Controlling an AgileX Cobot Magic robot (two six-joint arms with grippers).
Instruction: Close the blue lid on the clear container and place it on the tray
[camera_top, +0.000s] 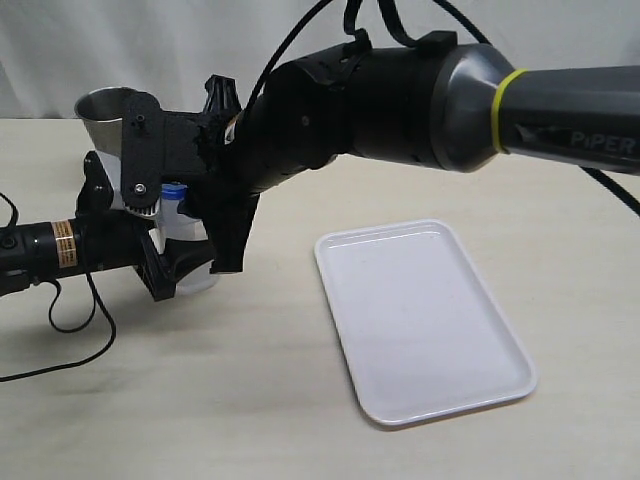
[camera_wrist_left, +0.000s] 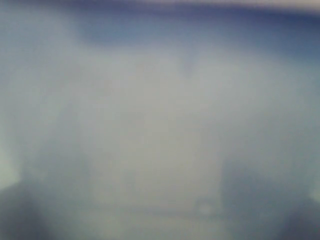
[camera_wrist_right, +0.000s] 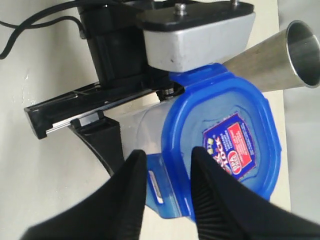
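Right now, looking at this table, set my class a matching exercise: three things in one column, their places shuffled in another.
Things:
1 blue lid
2 tray
3 steel cup

Places:
A lying flat on the table's right side
B standing at the back, far left
C on top of the clear container

Pairs: 1-C, 2-A, 3-B

My right arm (camera_top: 420, 90) is a fat dark-grey shell with a yellow ring (camera_top: 506, 110) and pale PiPER lettering (camera_top: 603, 143); black cables (camera_top: 390, 25) loop off it. My left arm (camera_top: 30, 250) is slim, black, with orange label bands (camera_top: 63, 245). My right gripper (camera_wrist_right: 169, 159) has black, ribbed fingers (camera_wrist_right: 222, 200)
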